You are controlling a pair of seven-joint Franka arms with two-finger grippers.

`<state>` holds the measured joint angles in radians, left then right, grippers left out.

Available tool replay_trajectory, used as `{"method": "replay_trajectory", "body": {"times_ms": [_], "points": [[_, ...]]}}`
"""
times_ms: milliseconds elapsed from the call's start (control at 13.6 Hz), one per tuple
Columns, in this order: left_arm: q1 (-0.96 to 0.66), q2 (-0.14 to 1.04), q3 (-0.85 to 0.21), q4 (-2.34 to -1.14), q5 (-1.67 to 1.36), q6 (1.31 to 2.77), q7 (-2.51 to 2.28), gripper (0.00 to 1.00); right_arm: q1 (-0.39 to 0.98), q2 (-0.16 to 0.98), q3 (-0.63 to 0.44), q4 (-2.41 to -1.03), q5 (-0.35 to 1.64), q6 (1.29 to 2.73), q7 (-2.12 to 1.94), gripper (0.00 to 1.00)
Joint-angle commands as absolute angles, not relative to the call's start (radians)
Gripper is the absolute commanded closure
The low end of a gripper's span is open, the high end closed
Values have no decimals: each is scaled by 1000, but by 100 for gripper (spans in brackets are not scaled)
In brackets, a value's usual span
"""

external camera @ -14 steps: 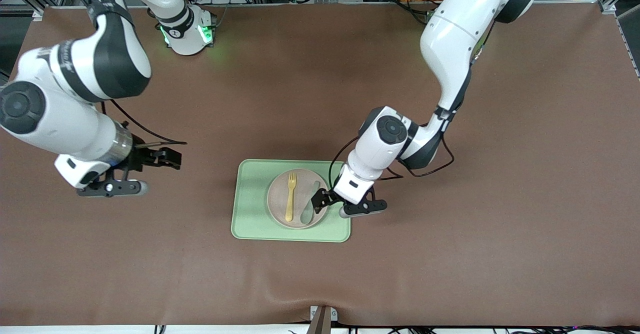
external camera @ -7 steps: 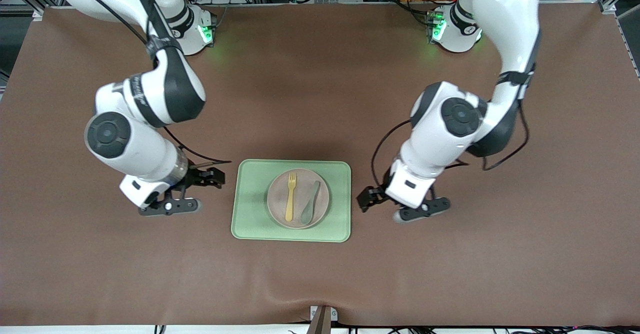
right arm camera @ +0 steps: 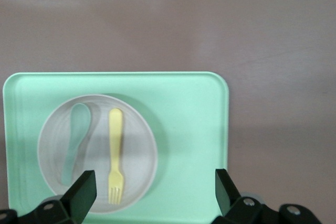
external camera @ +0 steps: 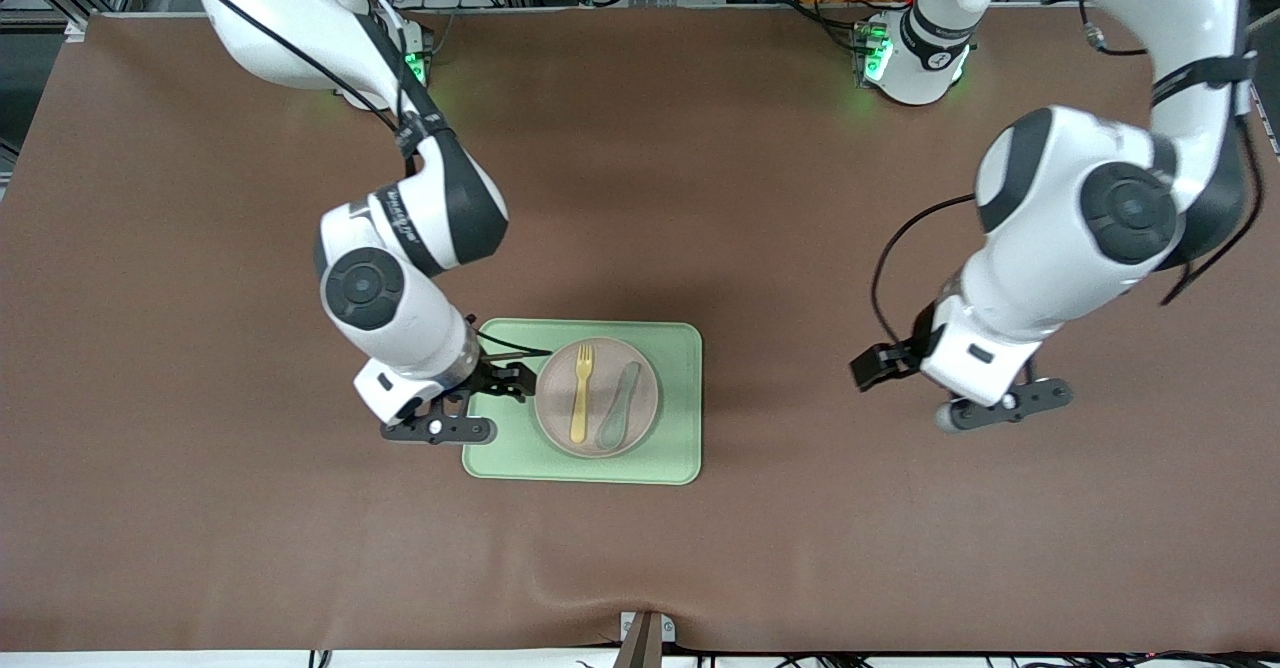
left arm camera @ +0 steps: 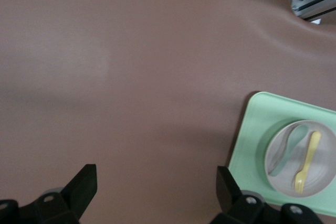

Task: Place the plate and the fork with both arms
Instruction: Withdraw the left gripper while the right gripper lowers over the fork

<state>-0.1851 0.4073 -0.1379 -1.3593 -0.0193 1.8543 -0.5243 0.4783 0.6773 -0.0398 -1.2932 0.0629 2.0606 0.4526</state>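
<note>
With the right gripper (external camera: pixel 497 392) hanging wide open and empty over the tray (external camera: pixel 685 403) edge, a careless descent is risking knocking the fork (external camera: pixel 580 393) and spoon (external camera: pixel 619 405) off the plate (external camera: pixel 553 420), while the left gripper (external camera: pixel 905 385), open and empty, is moving away over bare tabletop (external camera: pixel 900 548).

No text, label, brand, number or sign could be read in any view. The right arm (external camera: pixel 405 210) carried light lettering on a dark band beside its black joint, too small and tilted to make out. Nothing else on the table bore markings.
</note>
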Motion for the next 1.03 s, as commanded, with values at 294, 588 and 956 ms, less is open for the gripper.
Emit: {"method": "replay_trajectory", "body": {"times_ms": [294, 588, 956], "points": [[-127, 198, -144, -1522, 2, 1766, -414, 0, 587, 845, -54, -1246, 40, 2207, 555, 0], [-115, 164, -144, -1514, 2, 1694, -312, 0, 601, 873, -54, -1255, 3, 2226, 557, 7], [-107, 115, -152, -1487, 14, 1579, -219, 0, 620, 897, -54, -1258, -2, 2250, 592, 22]]}}
